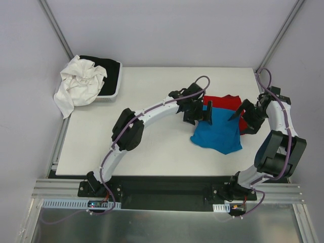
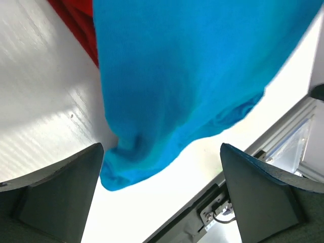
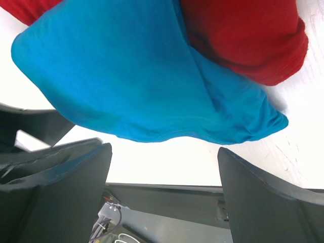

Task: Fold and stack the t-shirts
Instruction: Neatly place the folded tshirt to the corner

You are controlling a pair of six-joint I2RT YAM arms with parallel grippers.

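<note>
Both arms share one build. The left arm [image 1: 147, 114] has smooth white tube-shaped links broken by bulky black joint housings. The right arm [image 1: 277, 147] shows the same white shells and a large black block far back from its fingers. A thin purple cable [image 1: 109, 153] follows each arm from just behind the fingers down to a black base [image 1: 90, 186], looping loose at the wrist. The left gripper [image 1: 199, 117] and right gripper [image 1: 242, 120] are entirely black. Close up, the fingers [image 2: 55, 197] are matt, dark grey-black wedges with flat inner faces and angular edges, broad at the root and narrowing toward the tip.
</note>
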